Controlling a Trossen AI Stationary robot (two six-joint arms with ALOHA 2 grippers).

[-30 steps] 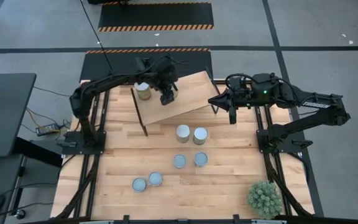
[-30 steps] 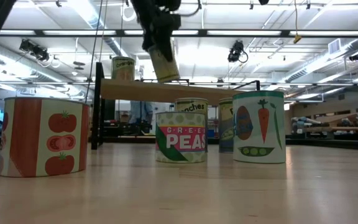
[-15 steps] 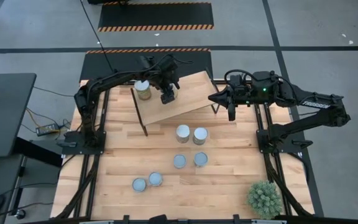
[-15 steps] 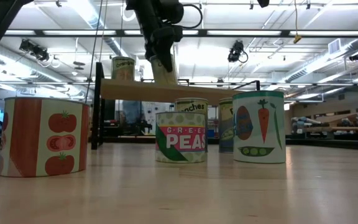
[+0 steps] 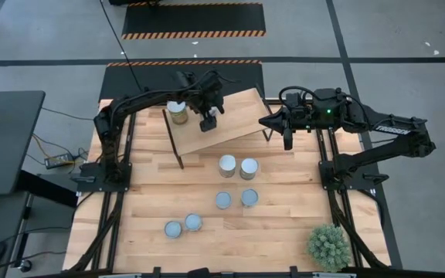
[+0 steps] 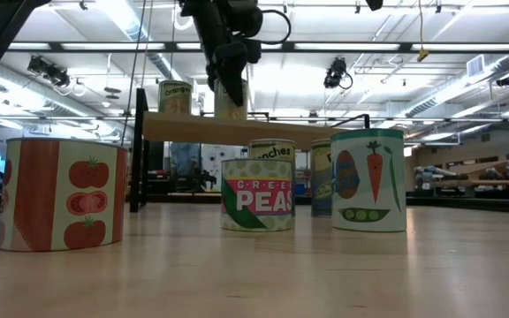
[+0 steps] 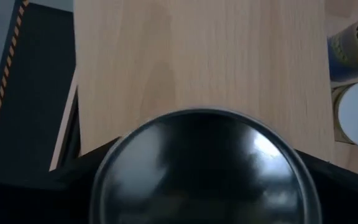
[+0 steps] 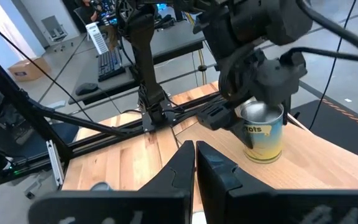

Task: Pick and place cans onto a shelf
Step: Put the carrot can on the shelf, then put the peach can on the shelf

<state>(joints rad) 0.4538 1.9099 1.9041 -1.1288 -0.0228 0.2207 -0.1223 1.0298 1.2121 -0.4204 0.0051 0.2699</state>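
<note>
**Can released on the shelf by the left tool**

The can (image 8: 263, 134) with the yellow label stands upright on the shelf (image 5: 234, 123), released by the left tool (image 5: 209, 117), which comes down on it from above. In the left wrist view its dark round top (image 7: 204, 168) fills the space between the two fingers, with the shelf's pale board beyond it. In the low view the can's bottom appears to meet the board.

A second can (image 5: 178, 113) stands on the shelf just beside the released one, toward the shelf's left end, apart from the tool.

The right tool (image 5: 286, 133) hovers just off the shelf's right end, its fingers pressed together and holding nothing.

On the table (image 5: 284, 232) in front of the shelf, two taller cans (image 5: 227, 165) (image 5: 248, 167) stand side by side near the shelf's front edge. Two shorter cans (image 5: 222, 200) (image 5: 249, 197) stand farther from the shelf than those, and another two short cans (image 5: 174, 229) (image 5: 194, 222) stand farther still, close together.

A green spiky plant (image 5: 329, 246) stands on the table well apart from the shelf, at the near right corner.
</note>
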